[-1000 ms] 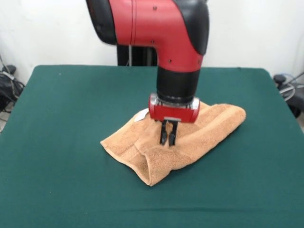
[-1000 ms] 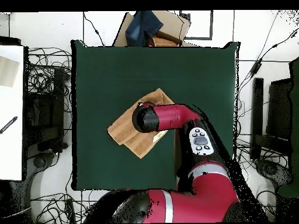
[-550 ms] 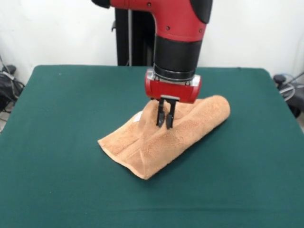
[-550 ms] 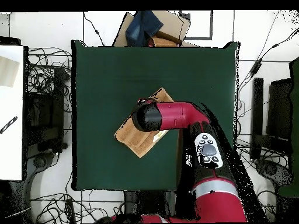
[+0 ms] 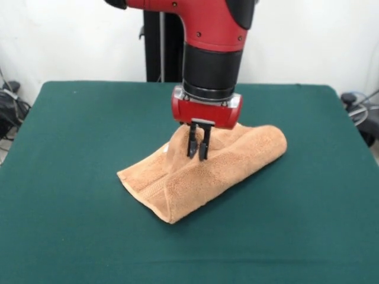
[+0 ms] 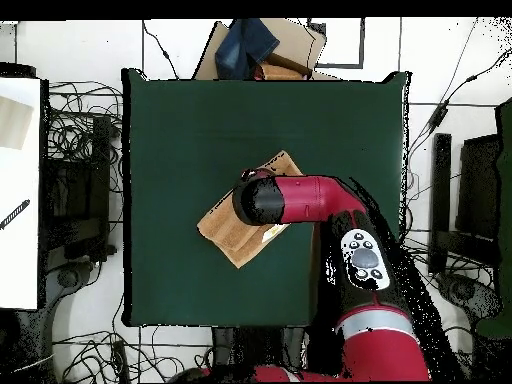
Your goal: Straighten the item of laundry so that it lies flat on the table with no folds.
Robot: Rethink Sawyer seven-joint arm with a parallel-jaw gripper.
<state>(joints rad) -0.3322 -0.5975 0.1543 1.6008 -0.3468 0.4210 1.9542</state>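
- We see the orange-tan towel [image 5: 201, 177] bunched and folded over, peaked where the gripper [image 5: 198, 152] pinches it with jaws closed on the cloth.
- It sits near the middle of the green table [image 5: 71, 177], its long fold running from 7 o'clock to 2 o'clock in the front view.
- In the overhead view the towel [image 6: 232, 228] is partly under the arm [image 6: 300, 198].
- Bare tabletop surrounds it on every side, with all table edges well apart from it.

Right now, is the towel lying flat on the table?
No: the towel is bunched, its middle pulled up into a peak at the shut end effector while its edges rest on the table.
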